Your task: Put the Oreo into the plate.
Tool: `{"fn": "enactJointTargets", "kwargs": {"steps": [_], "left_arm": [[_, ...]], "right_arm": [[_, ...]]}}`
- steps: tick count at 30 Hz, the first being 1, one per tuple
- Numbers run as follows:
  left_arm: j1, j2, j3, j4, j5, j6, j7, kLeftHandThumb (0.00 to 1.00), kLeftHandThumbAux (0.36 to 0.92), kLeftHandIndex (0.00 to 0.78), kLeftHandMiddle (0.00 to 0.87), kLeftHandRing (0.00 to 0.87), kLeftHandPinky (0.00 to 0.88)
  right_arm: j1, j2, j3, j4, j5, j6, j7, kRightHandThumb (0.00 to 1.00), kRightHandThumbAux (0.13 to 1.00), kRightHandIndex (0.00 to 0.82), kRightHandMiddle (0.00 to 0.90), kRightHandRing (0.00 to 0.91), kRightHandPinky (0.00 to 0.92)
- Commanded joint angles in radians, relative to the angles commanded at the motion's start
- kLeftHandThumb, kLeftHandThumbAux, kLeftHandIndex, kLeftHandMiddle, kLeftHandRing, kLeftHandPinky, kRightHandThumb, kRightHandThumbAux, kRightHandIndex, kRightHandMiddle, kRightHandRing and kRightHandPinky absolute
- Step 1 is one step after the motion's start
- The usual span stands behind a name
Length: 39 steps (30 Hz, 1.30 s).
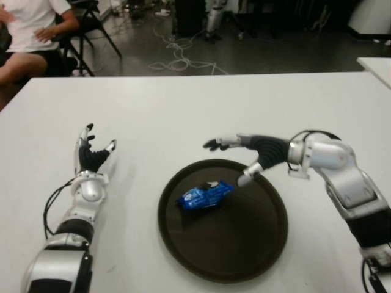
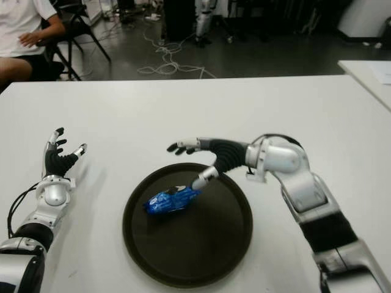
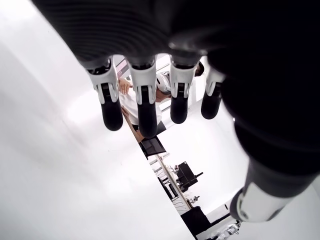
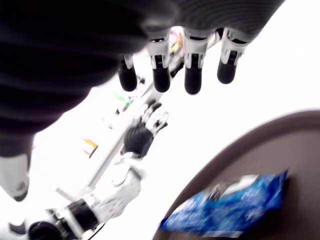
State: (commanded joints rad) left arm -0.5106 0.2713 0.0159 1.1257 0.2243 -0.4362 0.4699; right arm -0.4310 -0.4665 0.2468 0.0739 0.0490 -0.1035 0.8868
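A blue Oreo packet (image 1: 206,195) lies inside the dark round plate (image 1: 256,244), in its upper left part. My right hand (image 1: 235,155) hovers over the plate's far rim, just right of the packet, fingers spread and holding nothing. The right wrist view shows the packet (image 4: 235,207) on the plate (image 4: 305,150) below the straight fingers (image 4: 193,70). My left hand (image 1: 91,152) shows at the left of the white table (image 1: 183,110), well away from the plate, fingers spread and empty.
A seated person (image 1: 27,33) and a black chair (image 1: 91,24) are beyond the table's far left corner. Cables (image 1: 177,58) lie on the floor behind the table. A second white table's corner (image 1: 376,64) shows at the far right.
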Motion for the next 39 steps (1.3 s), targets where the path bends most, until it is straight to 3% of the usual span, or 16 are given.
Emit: {"fn": "enactJointTargets", "kwargs": {"steps": [5,10,15,19,21,22,24,29,33,37,39], "left_arm": [[-0.002,0.000,0.000,0.002,-0.001,0.002,0.002,0.226,0.697,0.074,0.135,0.151,0.165],[-0.001,0.000,0.000,0.002,-0.001,-0.002,0.001,0.239,0.713,0.072,0.130,0.147,0.163],[-0.001,0.000,0.001,0.001,-0.003,-0.001,0.000,0.237,0.715,0.069,0.124,0.141,0.158],[-0.002,-0.002,0.002,0.001,-0.004,-0.001,-0.002,0.236,0.718,0.067,0.120,0.131,0.133],[-0.003,-0.003,0.002,0.002,-0.004,0.000,-0.002,0.233,0.718,0.067,0.116,0.128,0.139],[-0.004,-0.003,0.001,0.004,-0.003,0.001,0.000,0.232,0.718,0.068,0.116,0.128,0.141],[-0.004,-0.002,-0.001,0.005,0.000,0.003,0.002,0.224,0.712,0.068,0.119,0.132,0.159],[-0.005,-0.002,0.000,0.007,0.001,0.000,0.006,0.217,0.704,0.071,0.122,0.136,0.166],[-0.004,-0.007,0.002,0.008,-0.003,-0.007,0.005,0.231,0.709,0.075,0.129,0.145,0.186],[-0.003,-0.008,0.003,0.009,-0.004,-0.009,0.004,0.235,0.713,0.076,0.129,0.149,0.194],[-0.003,-0.008,0.003,0.009,-0.005,-0.009,0.005,0.229,0.720,0.075,0.126,0.145,0.184]], "right_arm": [[0.015,-0.022,-0.003,-0.066,0.002,0.011,0.012,0.000,0.494,0.091,0.126,0.099,0.057],[0.013,-0.016,-0.003,-0.056,0.006,0.002,0.011,0.000,0.507,0.103,0.135,0.108,0.067],[0.043,-0.022,-0.044,-0.123,0.029,0.041,-0.018,0.000,0.521,0.111,0.138,0.110,0.065],[0.006,0.001,-0.049,-0.081,0.015,0.062,-0.049,0.000,0.536,0.113,0.140,0.112,0.063],[-0.075,0.018,-0.059,0.074,-0.002,0.025,-0.066,0.000,0.544,0.111,0.135,0.109,0.061],[-0.102,0.025,-0.076,0.183,-0.010,-0.030,-0.091,0.000,0.545,0.110,0.133,0.108,0.061],[-0.123,0.035,-0.102,0.319,-0.015,-0.110,-0.131,0.000,0.557,0.107,0.121,0.099,0.060],[-0.134,0.065,-0.186,0.458,0.013,-0.182,-0.259,0.000,0.573,0.093,0.097,0.072,0.044],[-0.222,0.086,-0.214,0.668,-0.020,-0.235,-0.397,0.000,0.573,0.069,0.071,0.037,0.010],[-0.264,0.090,-0.218,0.751,-0.041,-0.272,-0.461,0.000,0.562,0.053,0.054,0.019,0.002],[-0.307,0.092,-0.223,0.865,-0.068,-0.293,-0.558,0.000,0.553,0.038,0.038,0.009,0.000]]}}
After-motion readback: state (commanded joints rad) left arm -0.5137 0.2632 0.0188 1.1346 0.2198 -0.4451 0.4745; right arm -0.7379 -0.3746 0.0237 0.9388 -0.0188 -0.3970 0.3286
